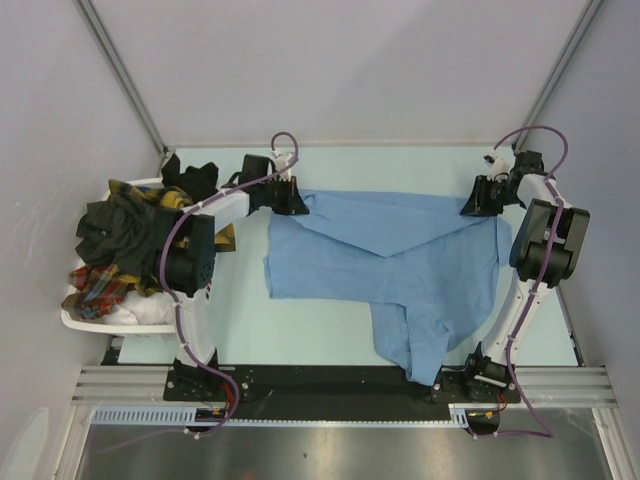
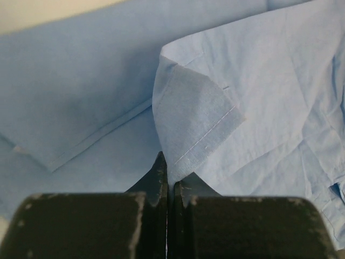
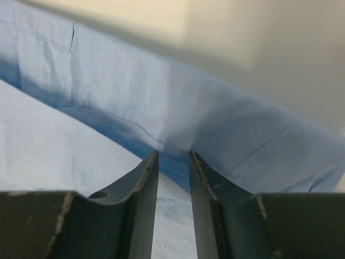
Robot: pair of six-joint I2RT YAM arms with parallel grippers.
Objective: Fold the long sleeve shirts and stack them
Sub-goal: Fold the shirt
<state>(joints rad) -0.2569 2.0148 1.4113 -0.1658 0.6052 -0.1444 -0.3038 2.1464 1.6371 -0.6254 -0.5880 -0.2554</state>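
A light blue long sleeve shirt [image 1: 400, 260] lies spread over the middle of the table, one part folded across it. Its lower part reaches the table's near edge. My left gripper [image 1: 300, 203] is at the shirt's far left corner, shut on a hemmed fold of the blue cloth [image 2: 199, 124]; the jaws [image 2: 170, 178] pinch it tight. My right gripper [image 1: 470, 208] sits at the far right corner. Its fingers [image 3: 173, 156] stand apart, with a raised fold of the shirt [image 3: 135, 91] at their tips and cloth showing between them. More shirts, dark [image 1: 110, 230], red plaid [image 1: 95, 282] and yellow plaid [image 1: 165, 197], are heaped at the left.
A white basket [image 1: 75, 320] at the table's left edge holds the heap of shirts. Grey walls close in the back and sides. The arm bases stand on a black rail [image 1: 330, 378] at the near edge.
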